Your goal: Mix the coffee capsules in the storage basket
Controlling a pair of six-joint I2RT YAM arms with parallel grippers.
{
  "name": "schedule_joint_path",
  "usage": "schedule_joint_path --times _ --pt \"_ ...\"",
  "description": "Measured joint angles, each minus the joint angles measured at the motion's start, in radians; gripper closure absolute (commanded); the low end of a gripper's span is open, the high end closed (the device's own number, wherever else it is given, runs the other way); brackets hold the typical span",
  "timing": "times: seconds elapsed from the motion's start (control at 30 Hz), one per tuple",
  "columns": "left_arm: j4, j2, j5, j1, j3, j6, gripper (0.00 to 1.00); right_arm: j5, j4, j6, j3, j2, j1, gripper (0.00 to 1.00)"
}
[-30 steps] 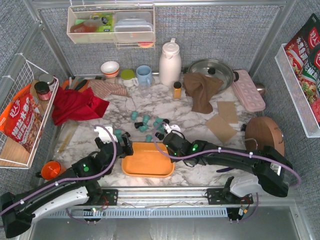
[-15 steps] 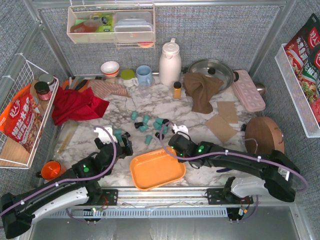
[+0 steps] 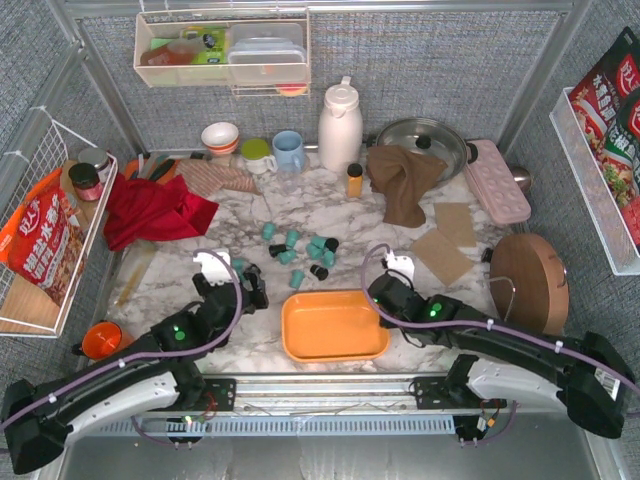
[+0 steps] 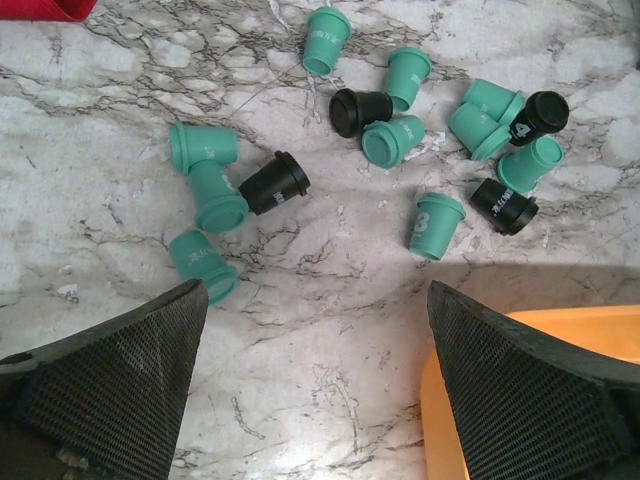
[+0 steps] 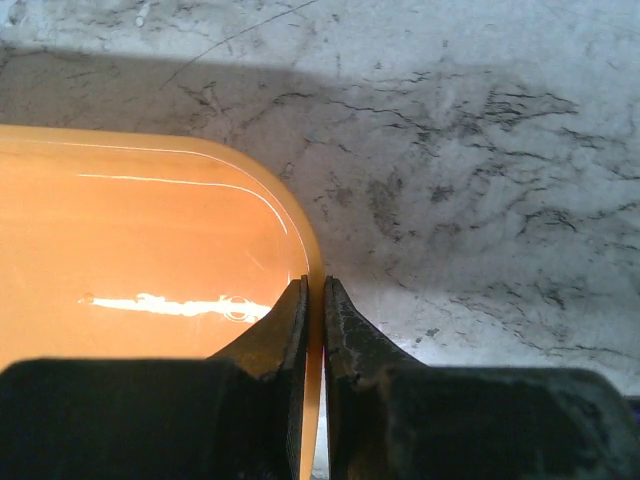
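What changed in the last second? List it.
The right gripper, shut on the rim of the storage basket, dragged it to the right across the table, swinging it askew and back square. The coffee capsules stayed scattered outside it, and the left gripper stayed open near them.

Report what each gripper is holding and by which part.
The right gripper pinches the storage basket by its rim, near a rounded corner. The left gripper is open and holds nothing.

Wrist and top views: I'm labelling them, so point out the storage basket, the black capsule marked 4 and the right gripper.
storage basket (image 3: 335, 325): top external view, bare floor.
black capsule marked 4 (image 4: 538, 113): left wrist view, its side.
right gripper (image 5: 314, 292): right wrist view, midway between fingertips.
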Motion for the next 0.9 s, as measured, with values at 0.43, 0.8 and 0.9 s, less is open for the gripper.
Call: schedule_joint_path --times 0.43,0.8,0.9 --pt "0.170 0.213 0.132 0.103 0.018 0.065 0.04 0.021 -0.084 -0.044 0.005 -0.115 -0.107 1.00" --pt "0.313 0.523 0.326 0.155 0.090 0.098 0.21 -0.067 -0.080 -0.052 0.019 -0.060 -0.112 0.95" --pt "0.337 0.607 0.381 0.183 0.129 0.113 0.25 -0.084 -0.073 -0.044 0.005 -0.062 -0.108 0.93"
